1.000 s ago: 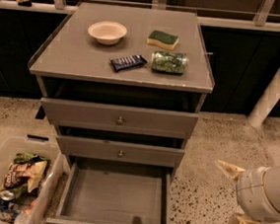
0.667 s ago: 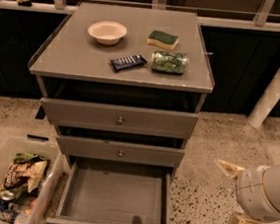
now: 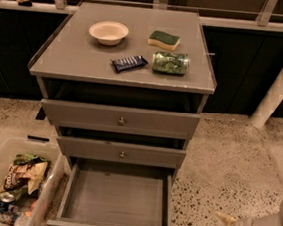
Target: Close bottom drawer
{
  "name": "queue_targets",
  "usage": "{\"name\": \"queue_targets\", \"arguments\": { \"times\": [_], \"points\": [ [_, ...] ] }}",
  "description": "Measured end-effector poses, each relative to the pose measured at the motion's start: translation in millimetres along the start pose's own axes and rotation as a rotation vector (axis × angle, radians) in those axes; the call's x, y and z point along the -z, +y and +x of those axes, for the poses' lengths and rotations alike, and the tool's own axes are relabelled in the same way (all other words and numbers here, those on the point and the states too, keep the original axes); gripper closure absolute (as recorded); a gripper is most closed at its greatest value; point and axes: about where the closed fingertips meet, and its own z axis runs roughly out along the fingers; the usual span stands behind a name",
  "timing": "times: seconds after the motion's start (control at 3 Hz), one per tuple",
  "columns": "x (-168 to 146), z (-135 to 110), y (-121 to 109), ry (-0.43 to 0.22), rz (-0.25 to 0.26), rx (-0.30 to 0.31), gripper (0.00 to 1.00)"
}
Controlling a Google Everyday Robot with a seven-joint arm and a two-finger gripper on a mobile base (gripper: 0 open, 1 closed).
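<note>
I am looking down at a grey table (image 3: 77,54) with three drawers under its top. It fills the middle of the frame and stands on a speckled floor (image 3: 237,159).

The bottom drawer (image 3: 118,200) is at the lower centre, pulled far out toward me. Its bare inside is fully exposed and its front panel runs along the bottom edge of the frame. The middle drawer (image 3: 121,153) and top drawer (image 3: 121,118) above it sit much further in.

On the table top are a pale bowl (image 3: 108,32), a yellow and green sponge (image 3: 164,39), a green can (image 3: 171,62) lying on its side and a dark snack bar (image 3: 129,63). A clear bin (image 3: 26,145) of wrappers and cans sits at the lower left.

My end effector (image 3: 227,221) shows only as a pale tip in the lower right corner, well apart from the drawer. It is released.

Over the last second the arm has sunk lower into that corner, while the drawer has not moved at all. I judge the closing push has not started. The arm probably needs to come across to the front panel before pressing it in.
</note>
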Motion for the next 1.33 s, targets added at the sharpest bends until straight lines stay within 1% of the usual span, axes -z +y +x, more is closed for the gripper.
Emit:
{"name": "queue_targets", "arguments": {
  "times": [0.33,0.67,1.0,1.33],
  "points": [
    [-86,47,46,-0.024,-0.119,-0.095,0.00],
    [-155,76,71,-0.060,-0.171,-0.167,0.00],
    [-211,86,70,-0.131,-0.197,-0.203,0.00],
    [-240,83,92,-0.169,-0.265,-0.232,0.00]
  ]
}}
